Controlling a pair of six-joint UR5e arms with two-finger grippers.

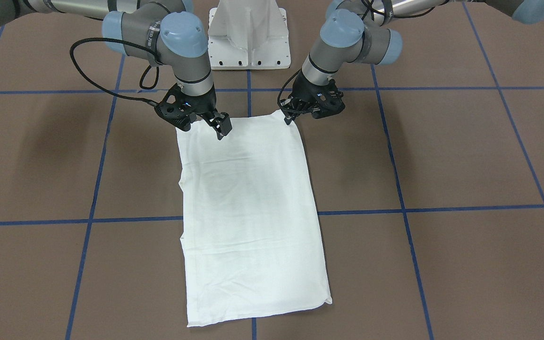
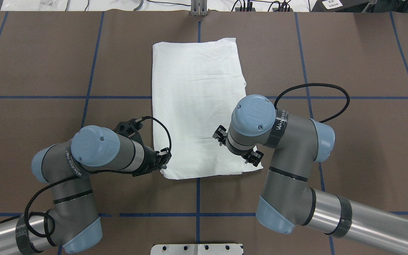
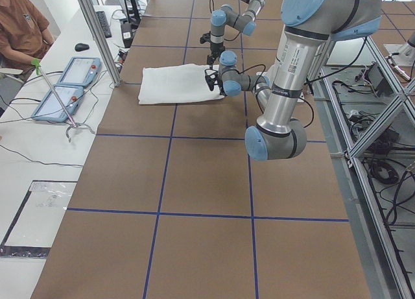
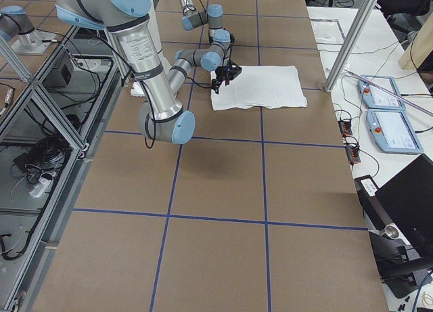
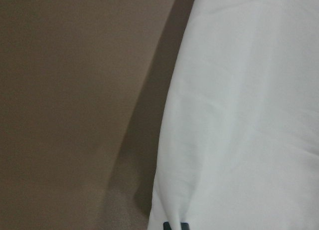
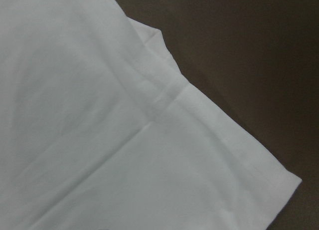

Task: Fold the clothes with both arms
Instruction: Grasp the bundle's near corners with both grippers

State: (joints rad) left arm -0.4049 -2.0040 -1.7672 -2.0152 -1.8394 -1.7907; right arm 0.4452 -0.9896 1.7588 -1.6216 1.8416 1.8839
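We list white shirt (image 5: pixel 239 115) fabric, lightly creased, filling the right half. At left we list bare brown table (image 5: pixel 65 100), with a shadow band along the cloth edge. We note two small dark pieces (image 5: pixel 175 225) at the bottom border.

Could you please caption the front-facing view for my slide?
Left gripper and right gripper at robot-side edge of white shirt.

1. A brown table (image 2: pixel 367 141) has blue lines (image 1: pixel 130 219).
2. A white stand (image 1: pixel 248 33) sits at the table's edge.
3. A person in brown (image 3: pixel 19 26) sits beside the table.
4. A blue pad (image 3: pixel 79 71) lies beside the table.
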